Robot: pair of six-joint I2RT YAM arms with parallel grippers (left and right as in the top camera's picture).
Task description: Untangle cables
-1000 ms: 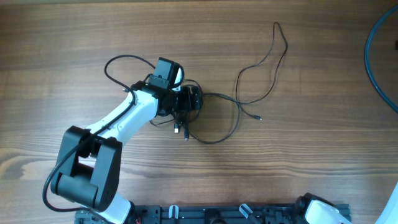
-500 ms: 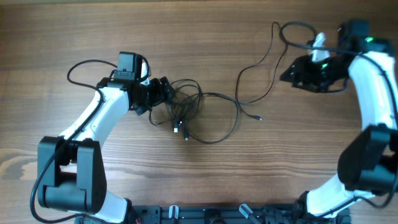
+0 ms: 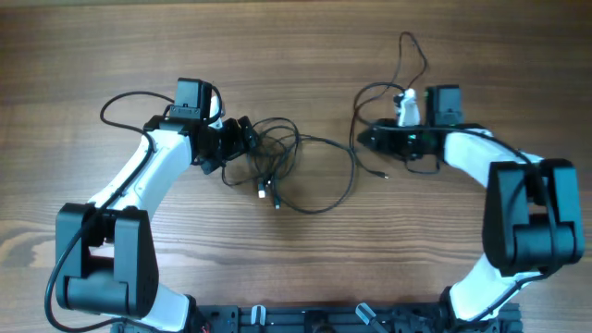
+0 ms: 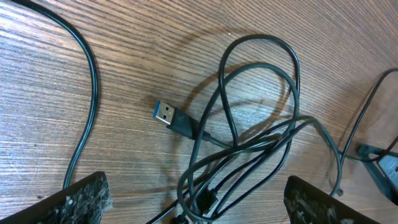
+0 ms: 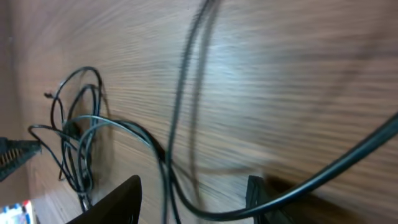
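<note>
A tangle of dark cables (image 3: 276,153) lies left of the table's centre, with USB plugs (image 3: 265,191) at its lower edge. A long loop (image 3: 333,199) runs right from it to a thin black cable (image 3: 413,55) that curls up to the far edge. My left gripper (image 3: 248,137) is open at the tangle's left side. In the left wrist view its fingers (image 4: 199,202) straddle several strands (image 4: 249,143) beside a blue USB plug (image 4: 166,114). My right gripper (image 3: 365,139) is open at the thin cable; in the blurred right wrist view strands (image 5: 177,124) pass between the fingers (image 5: 186,202).
The wooden table (image 3: 305,259) carries only the cables. The thin cable's small end plug (image 3: 384,176) lies below the right gripper. A black rail (image 3: 351,319) runs along the near edge. The left arm's own wire (image 3: 120,100) loops beside it.
The right arm swung from the far right edge down and left to the thin cable. The left gripper backed off the tangle to the left a second ago and has held still since.
</note>
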